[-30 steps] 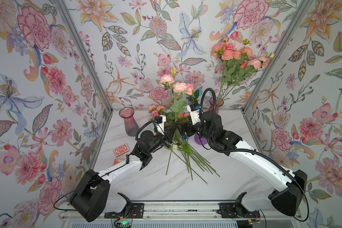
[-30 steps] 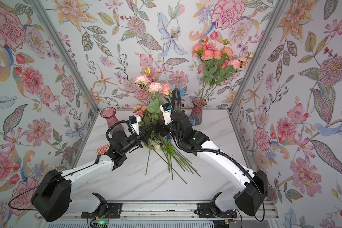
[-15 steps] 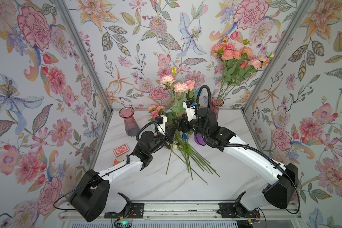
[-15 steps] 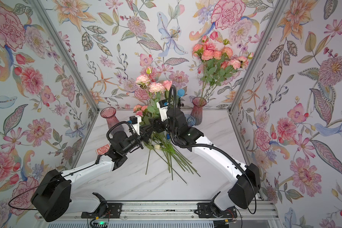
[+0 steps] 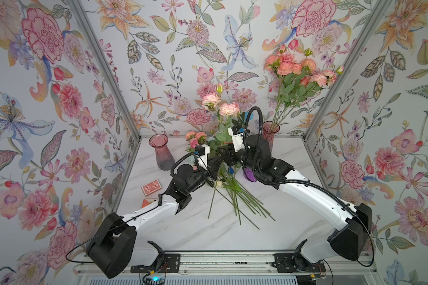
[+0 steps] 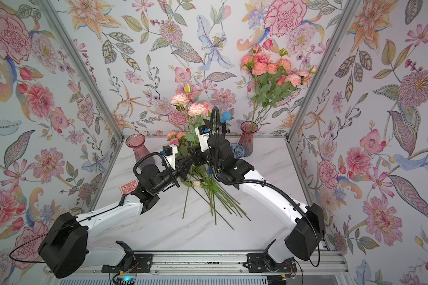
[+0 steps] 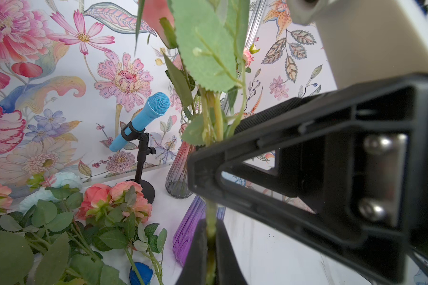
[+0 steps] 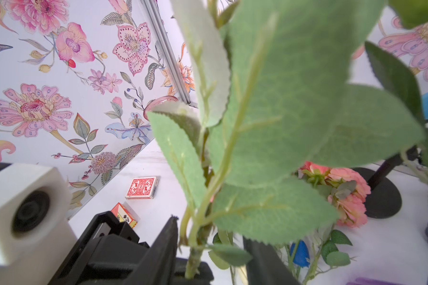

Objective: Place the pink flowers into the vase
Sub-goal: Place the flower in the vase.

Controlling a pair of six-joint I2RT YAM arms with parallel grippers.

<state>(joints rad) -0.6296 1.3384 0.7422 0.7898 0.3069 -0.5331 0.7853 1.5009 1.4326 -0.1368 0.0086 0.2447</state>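
Observation:
My left gripper (image 7: pixel 211 237) is shut on the green stem (image 7: pixel 216 116) of a tall spray of the pink flowers (image 5: pixel 229 108), held upright over the middle of the table. My right gripper (image 8: pixel 210 229) stands open around the same stem (image 8: pixel 195 246), just above the left gripper (image 5: pixel 216 160), with gaps on both sides. More pink flowers (image 5: pixel 195 137) lie in a heap with their stems (image 5: pixel 235 195) fanned out on the marble. An empty pink vase (image 5: pixel 161 153) stands back left. A second pink vase (image 5: pixel 271 133) at the back right holds a salmon bunch (image 5: pixel 297 71).
A purple vase (image 7: pixel 188 232) lies on its side under the right arm. A blue microphone on a black stand (image 7: pixel 146 116) is at the back. A red card box (image 5: pixel 150 187) and an opened one (image 8: pixel 124 214) lie at the left. Papered walls close three sides.
The right gripper has moved left to the held stem and its jaws have narrowed around it. The left gripper has kept its hold and stayed put.

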